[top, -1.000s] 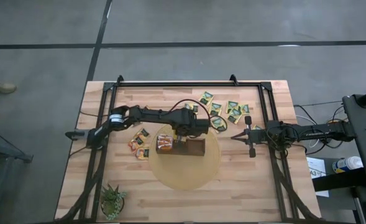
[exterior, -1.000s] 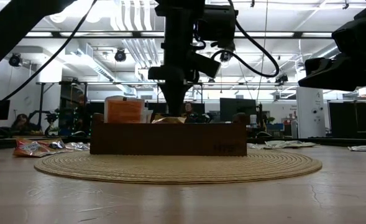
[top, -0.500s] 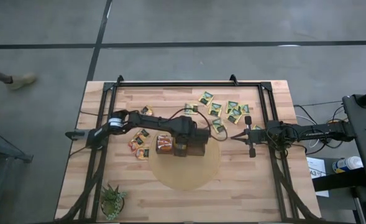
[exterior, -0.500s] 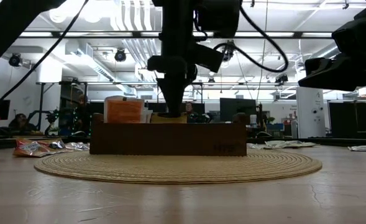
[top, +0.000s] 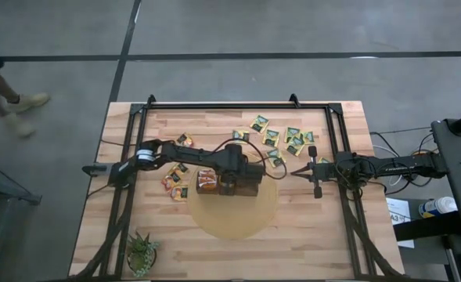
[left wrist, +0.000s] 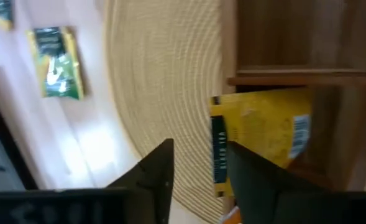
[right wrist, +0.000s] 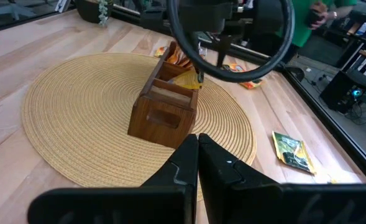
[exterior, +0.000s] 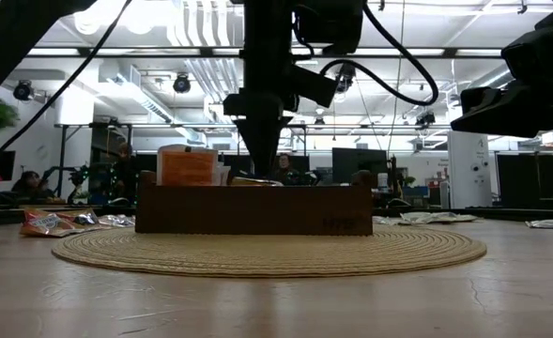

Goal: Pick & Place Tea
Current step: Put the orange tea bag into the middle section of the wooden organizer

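Placing step: left gripper fingers parted over wooden box, yellow sachet released just beyond fingertips. Right gripper clenched, idle. Next: lift clear, fetch another sachet

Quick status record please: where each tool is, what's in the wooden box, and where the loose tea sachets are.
left tool: over the wooden box, fingers apart, yellow sachet lying in the compartment below
right tool: shut, waiting off the mat's right side
wooden box: on the round woven mat, orange sachets in its left end
green-and-yellow sachets: loose on table, upper right
red/dark sachets: loose, left of box
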